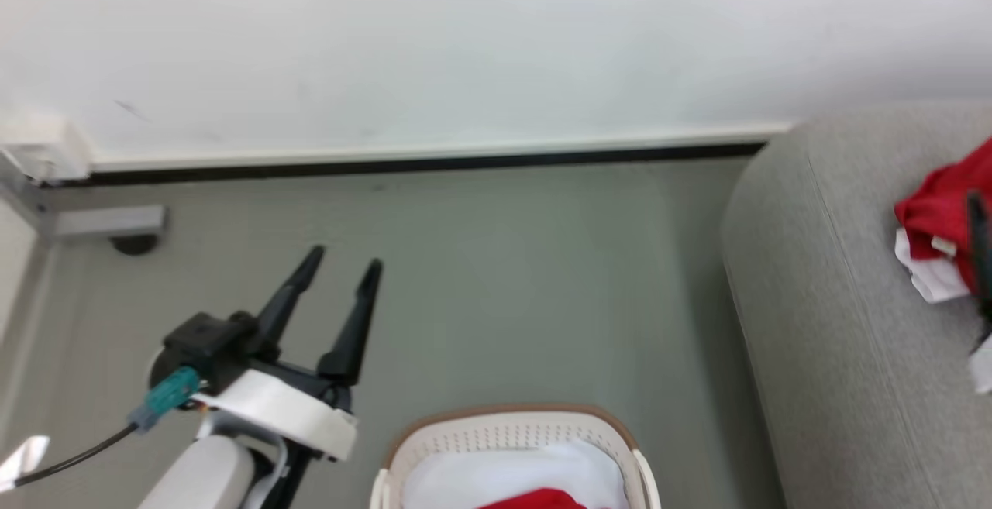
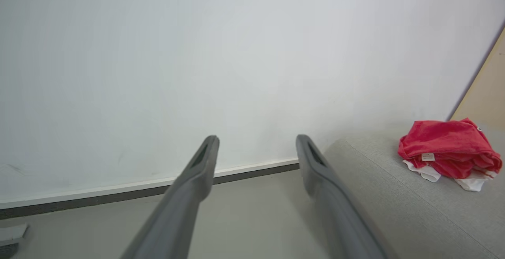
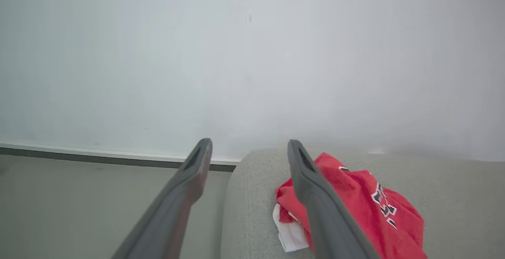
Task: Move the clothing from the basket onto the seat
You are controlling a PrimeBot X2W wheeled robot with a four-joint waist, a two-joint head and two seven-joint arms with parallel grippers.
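The white basket (image 1: 511,416) with a brown rim sits on the floor at the bottom centre of the head view. White and red clothing (image 1: 508,474) lies inside it. The grey seat (image 1: 821,300) is to the right, with a crumpled red and white garment (image 1: 934,218) on it. My left gripper (image 1: 343,259) hangs open over the floor, left of the basket, empty. My right gripper (image 3: 249,143) is open and empty above the seat's edge, just over the red jersey (image 3: 355,196) with black-and-white letters. The left wrist view shows the left gripper (image 2: 256,138) open, and the garment (image 2: 446,144) on the seat (image 2: 378,188).
A white wall with a dark baseboard (image 1: 434,162) runs behind the grey floor. A grey bracket and a dark foot (image 1: 116,226) stand at the far left. A tan panel (image 2: 489,89) leans beyond the seat. Open floor lies between the basket and the wall.
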